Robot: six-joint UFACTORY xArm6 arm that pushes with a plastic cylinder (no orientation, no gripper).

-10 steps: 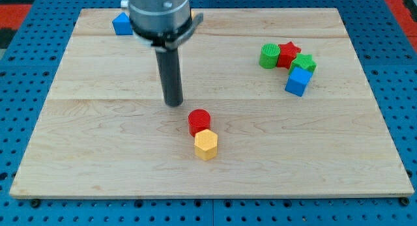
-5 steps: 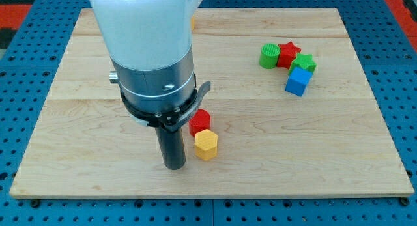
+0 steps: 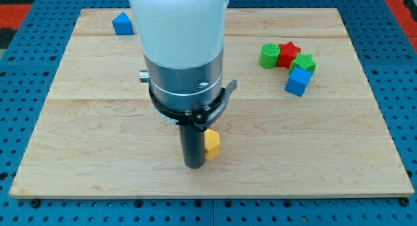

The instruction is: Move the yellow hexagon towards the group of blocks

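The yellow hexagon (image 3: 212,144) sits low in the middle of the wooden board, partly hidden by my rod. My tip (image 3: 194,165) rests on the board against the hexagon's left side, slightly below it. The group of blocks is at the view's upper right: a green cylinder (image 3: 269,56), a red star (image 3: 287,54), a green block (image 3: 304,63) and a blue cube (image 3: 298,81). The red cylinder seen earlier is hidden behind the arm.
A blue block (image 3: 122,23) lies near the board's top left edge. The arm's large body (image 3: 182,50) covers the middle of the board (image 3: 339,141). Blue pegboard surrounds the board.
My tip swept from above the red cylinder down to the hexagon's lower left, then moved right until it touches the hexagon. The arm now hides the red cylinder.
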